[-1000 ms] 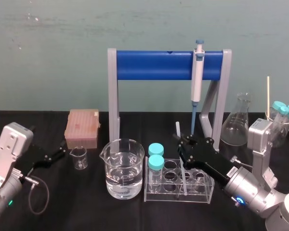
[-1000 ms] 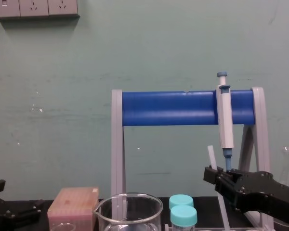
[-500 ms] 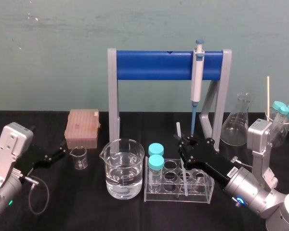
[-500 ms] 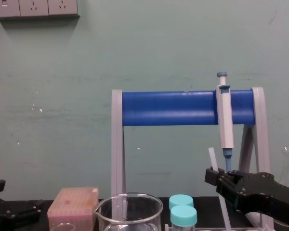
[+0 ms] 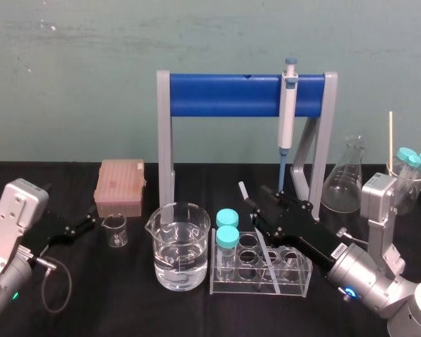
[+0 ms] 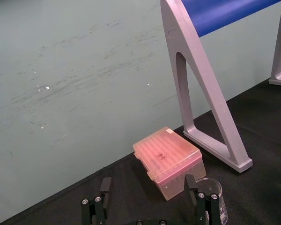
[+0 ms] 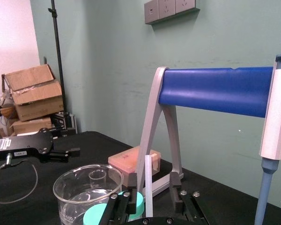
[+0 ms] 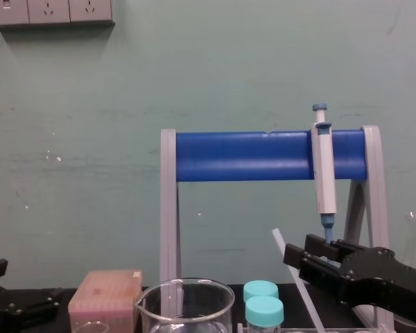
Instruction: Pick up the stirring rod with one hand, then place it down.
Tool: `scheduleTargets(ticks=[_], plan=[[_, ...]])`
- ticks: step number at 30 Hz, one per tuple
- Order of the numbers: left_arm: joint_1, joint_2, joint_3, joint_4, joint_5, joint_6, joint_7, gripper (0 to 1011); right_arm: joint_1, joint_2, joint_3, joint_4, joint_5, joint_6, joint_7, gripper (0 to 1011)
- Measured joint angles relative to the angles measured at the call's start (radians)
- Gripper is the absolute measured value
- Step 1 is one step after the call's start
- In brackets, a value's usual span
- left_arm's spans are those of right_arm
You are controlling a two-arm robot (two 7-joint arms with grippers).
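Observation:
The stirring rod [image 5: 245, 192] is a thin whitish stick. Its lower end stands in the clear test tube rack [image 5: 295, 281] and its top leans toward the left. In the chest view the rod [image 8: 280, 242] slants up and left past my right gripper [image 8: 299, 260]. That gripper [image 5: 259, 205] hovers over the rack with its fingers around the rod's upper part. In the right wrist view the rod [image 7: 148, 187] stands free in the gap of the open right gripper [image 7: 152, 194]. My left gripper [image 5: 88, 223] rests open at the far left and holds nothing.
A water-filled beaker [image 5: 180, 246] stands left of the rack, with two teal-capped tubes [image 5: 226, 235] in the rack's left end. Behind is the blue-barred stand [image 5: 224, 95] with a pipette [image 5: 288, 105] hanging on it. A pink tip box [image 5: 119, 186], small beaker [image 5: 115, 229] and flask [image 5: 347, 175] flank them.
My right gripper's fingers have spread apart and let go of the rod. The rod has tipped from nearly upright to leaning left. The left arm has not moved.

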Motion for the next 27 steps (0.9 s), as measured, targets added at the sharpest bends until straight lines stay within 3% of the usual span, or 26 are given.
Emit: scheduleTargets(ticks=[13,18,19,24,25,27], plan=[[0.000,0.000,0.000,0.000,0.000,0.000,0.000,1000,0.000,0.000,0.001,0.000,0.002,-0.002,0.001,838],[0.000,0.000,0.000,0.000,0.000,0.000,0.000,1000,-0.004,-0.005,0.035,-0.016,-0.022,-0.022,-0.061,954],[0.000,0.000,0.000,0.000,0.000,0.000,0.000,1000,-0.008,-0.008,0.056,-0.023,-0.037,-0.031,-0.099,996],[0.000,0.000,0.000,0.000,0.000,0.000,0.000,1000,-0.031,-0.015,0.124,-0.041,-0.110,-0.036,-0.258,1003],[0.000,0.000,0.000,0.000,0.000,0.000,0.000,1000,-0.040,-0.017,0.141,-0.045,-0.152,-0.015,-0.330,1003],[0.000,0.000,0.000,0.000,0.000,0.000,0.000,1000,-0.049,-0.019,0.155,-0.049,-0.189,0.018,-0.396,1003]])
